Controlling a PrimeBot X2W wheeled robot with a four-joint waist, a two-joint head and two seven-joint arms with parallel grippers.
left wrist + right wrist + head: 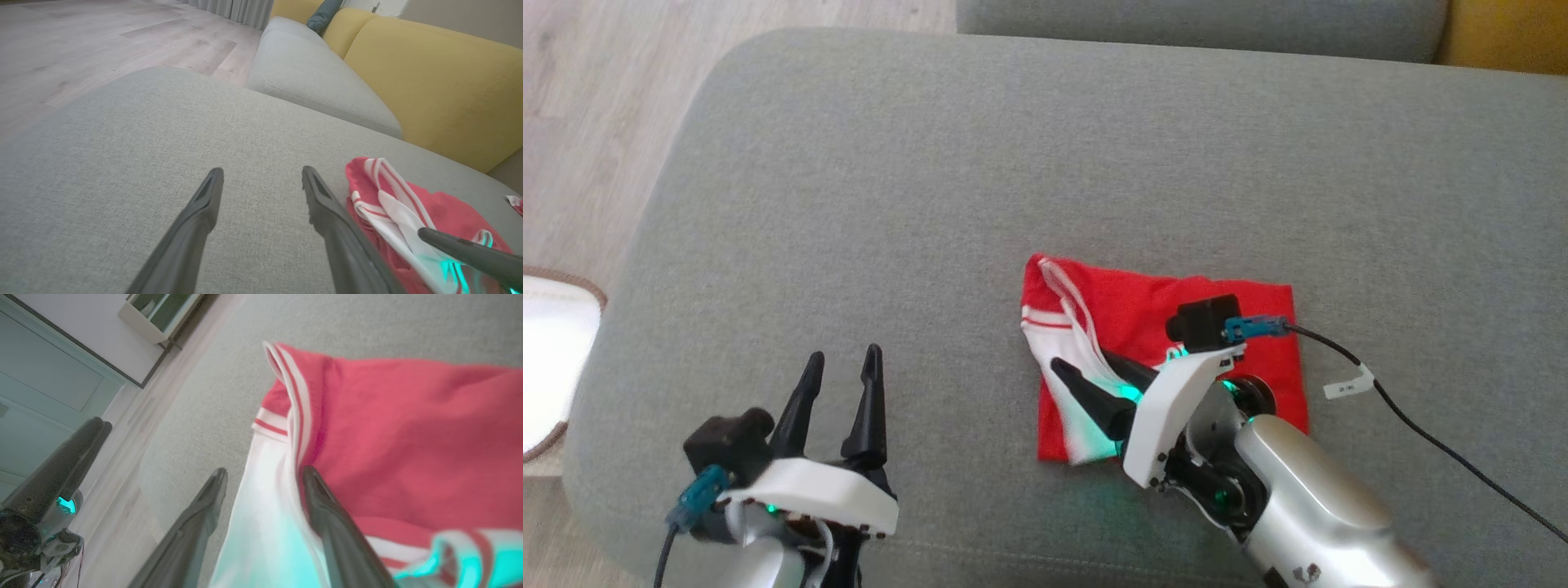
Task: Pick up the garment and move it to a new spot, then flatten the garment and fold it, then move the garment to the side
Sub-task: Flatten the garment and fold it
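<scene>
From the head we look steeply down on the grey sofa cushion point(931, 163), wooden floor point(588, 122) at ten o'clock. Our left wrist camera skims low over that cushion, facing the yellow backrest point(429, 81) at two o'clock. Our right wrist camera sits very close above the red garment point(408, 437). All three views share its striped edge

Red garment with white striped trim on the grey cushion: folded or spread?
Folded: the red garment lies as a compact rectangle, white striped layer lapped over its left edge. Right gripper open over it.
</scene>
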